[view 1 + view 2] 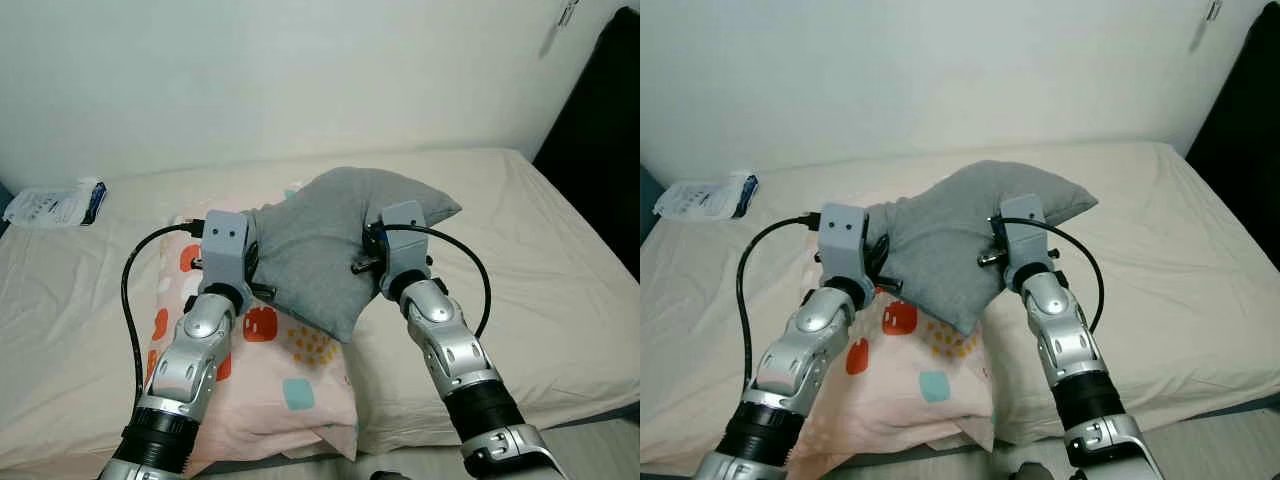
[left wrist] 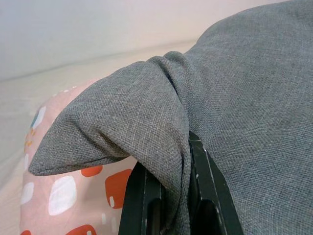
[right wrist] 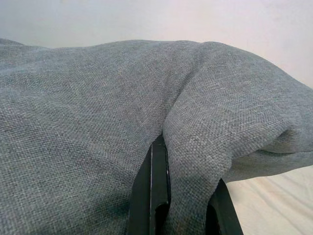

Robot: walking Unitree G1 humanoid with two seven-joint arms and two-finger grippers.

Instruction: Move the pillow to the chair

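— Well, left gripper (image 2: 168, 196): clamped on a fold of the grey pillow (image 1: 325, 245), black fingers (image 2: 211, 196) pressed on either side of the cloth.
— And right gripper (image 3: 183, 200)?
— Likewise closed on a pinch of the same pillow, at its other side.
— Pillow itself?
— Held between both arms, probably lifted, lower corner hanging over the pink patterned pillow (image 1: 270, 385) on the bed (image 1: 560, 300).
— Anything further out?
— Saw a white packet (image 1: 55, 205) near the wall (image 1: 300, 70), well apart.
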